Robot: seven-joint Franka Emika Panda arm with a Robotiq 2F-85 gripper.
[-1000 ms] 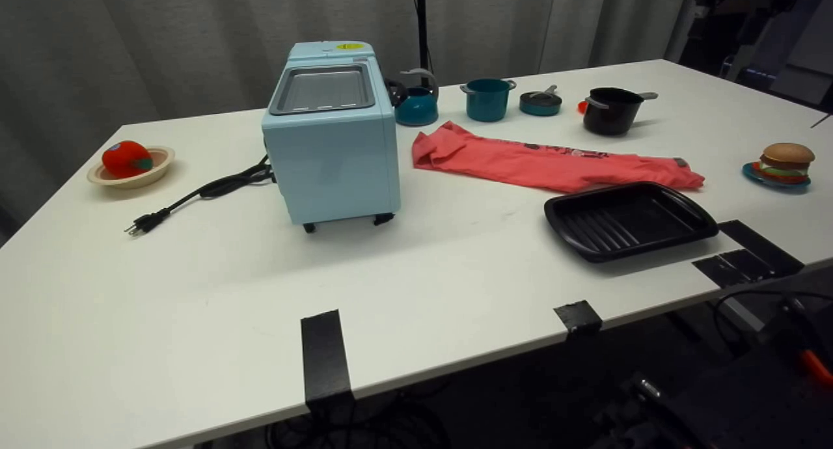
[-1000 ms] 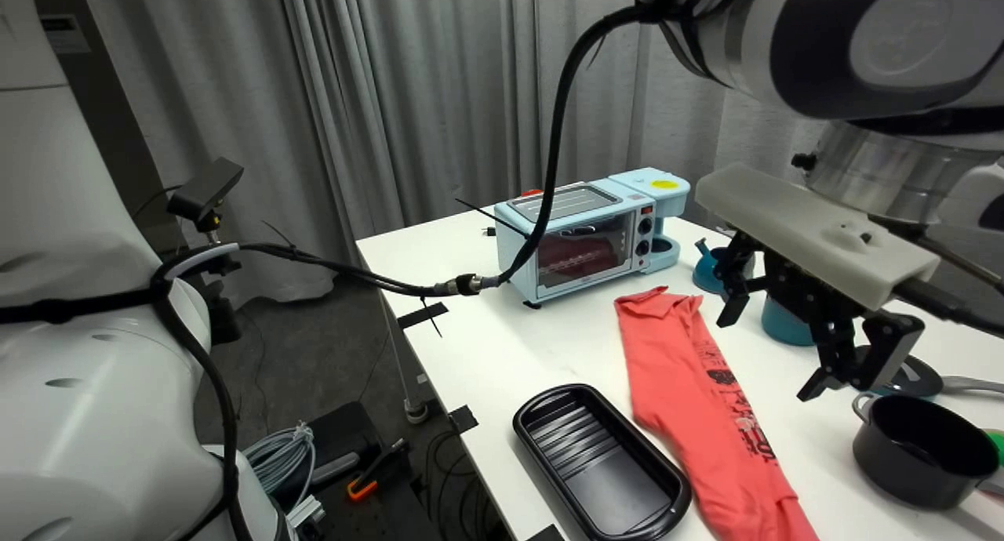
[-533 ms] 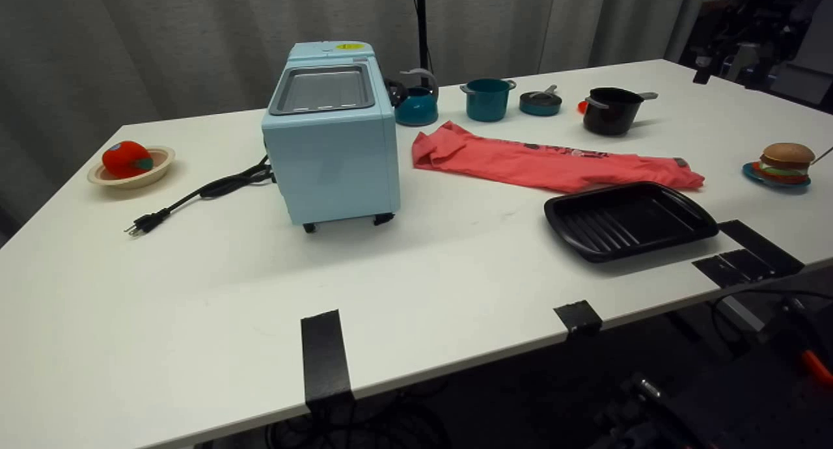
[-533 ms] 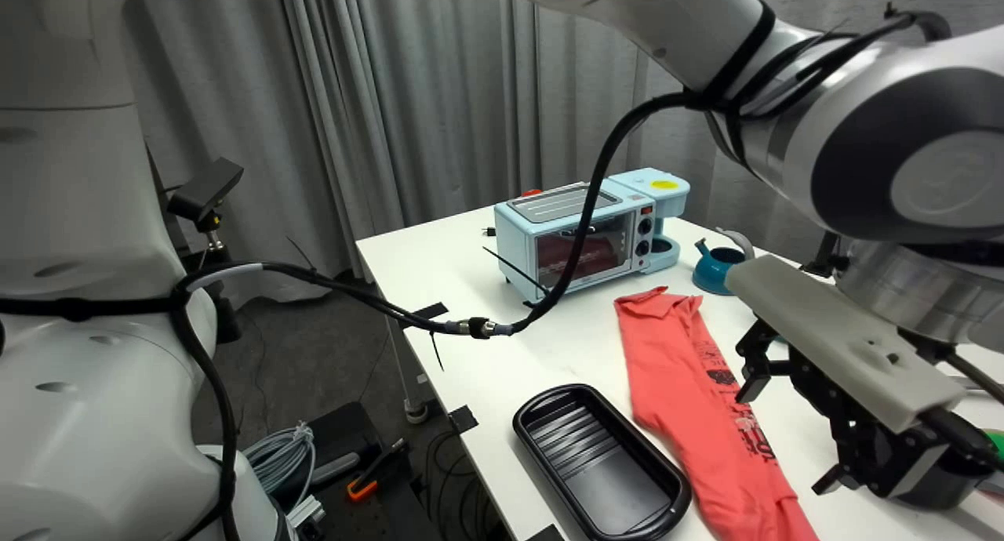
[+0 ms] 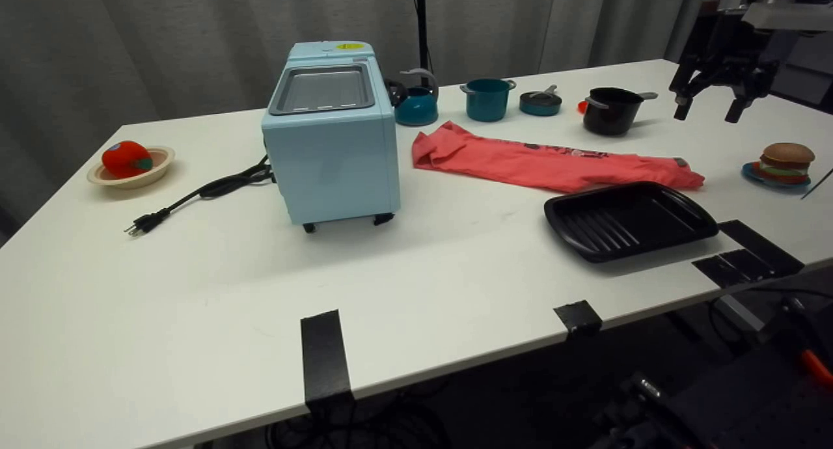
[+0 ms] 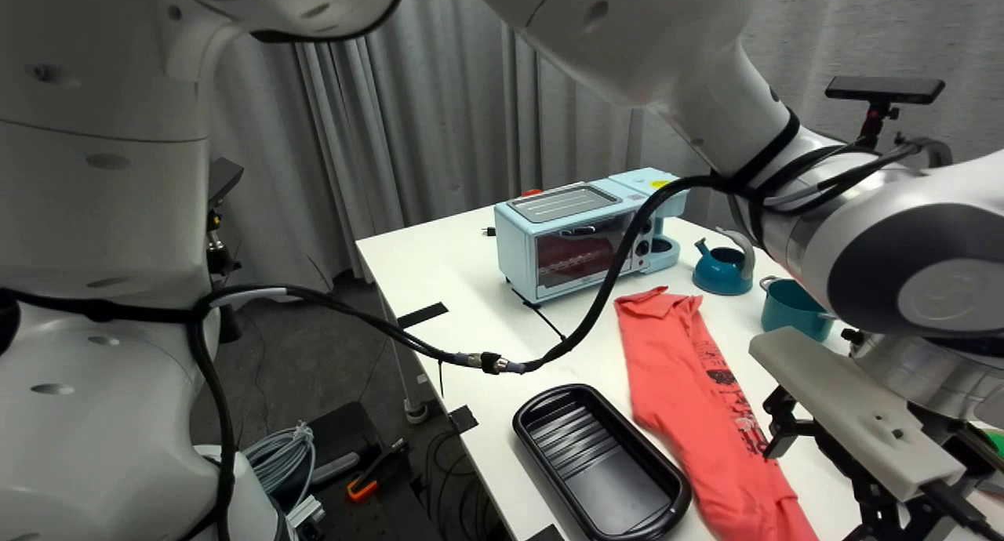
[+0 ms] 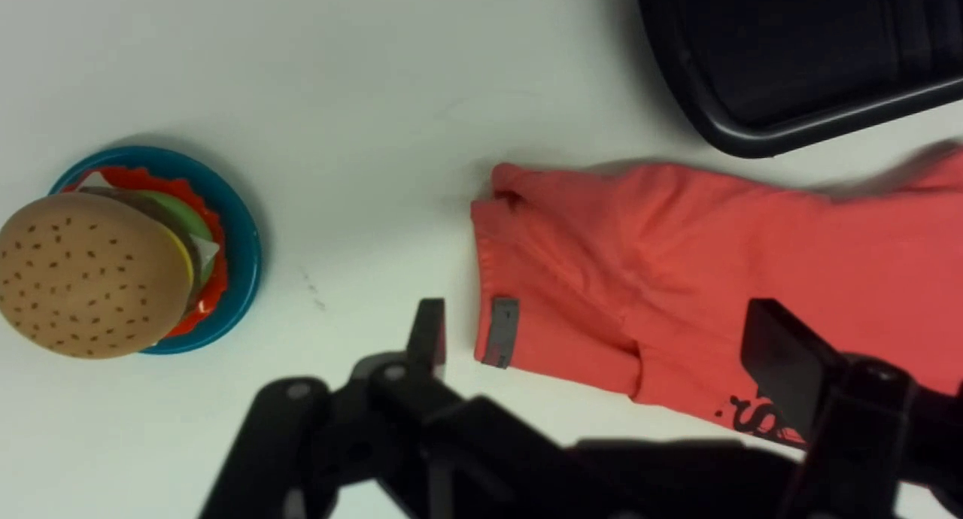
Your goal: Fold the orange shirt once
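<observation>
Hovering above the white table (image 5: 416, 306), the gripper (image 5: 707, 113) has its 2 fingers (image 7: 429, 328) spread wide. The orange shirt (image 7: 715, 271) lies lower than it, tagged end nearest; in the wrist view a toy burger (image 7: 98, 278) sits outside the fingers.

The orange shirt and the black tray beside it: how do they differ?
The orange shirt is wrinkled cloth, while the black tray looks rigid and glossy. The shirt carries dark print; the tray has ridges across part of its floor. The shirt also stretches out longer than the tray. Both lie on the white table.
</observation>
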